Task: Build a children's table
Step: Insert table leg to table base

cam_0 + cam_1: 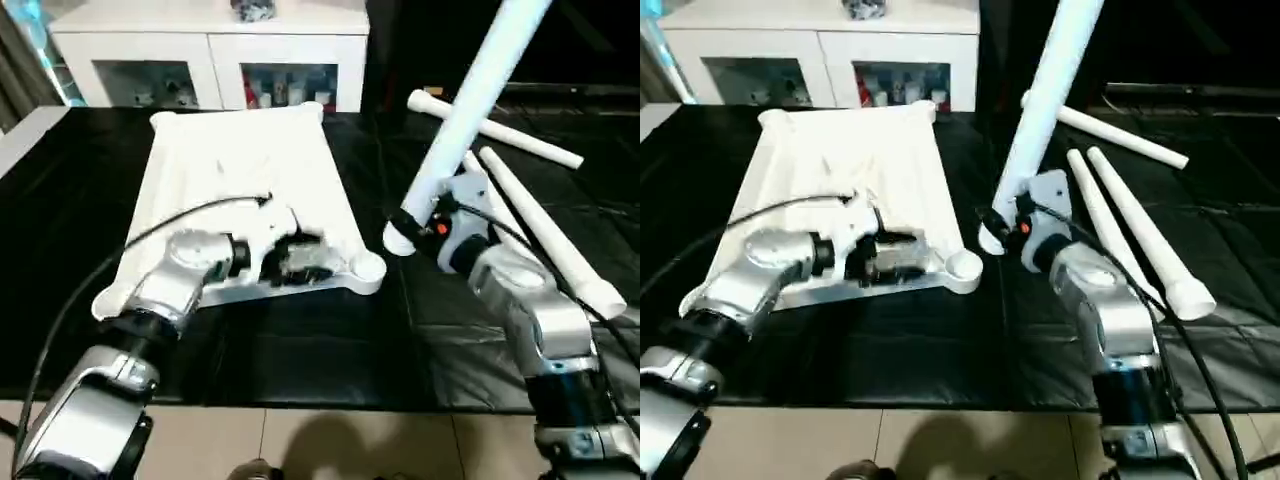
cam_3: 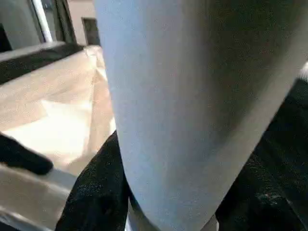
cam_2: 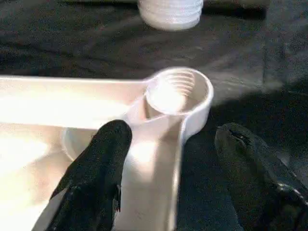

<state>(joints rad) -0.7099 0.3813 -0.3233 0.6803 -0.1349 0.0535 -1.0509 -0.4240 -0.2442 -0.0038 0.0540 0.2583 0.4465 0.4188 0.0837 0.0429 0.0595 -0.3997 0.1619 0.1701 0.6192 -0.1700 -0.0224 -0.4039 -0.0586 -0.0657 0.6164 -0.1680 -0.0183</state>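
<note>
Right gripper (image 1: 1012, 232) clamps leg (image 1: 1045, 95); threaded end seemingly near socket (image 3: 179, 91).

- a black mat (image 1: 300, 340) covers the work surface, its sheen showing creases.
- along its near edge runs a strip of pale tiled floor (image 1: 330, 440) with thin seams.
- at the far side stands a white cabinet (image 1: 215, 50) with glass doors; small coloured items sit blurred behind the panes.
- beside the cabinet the background falls dark.
</note>
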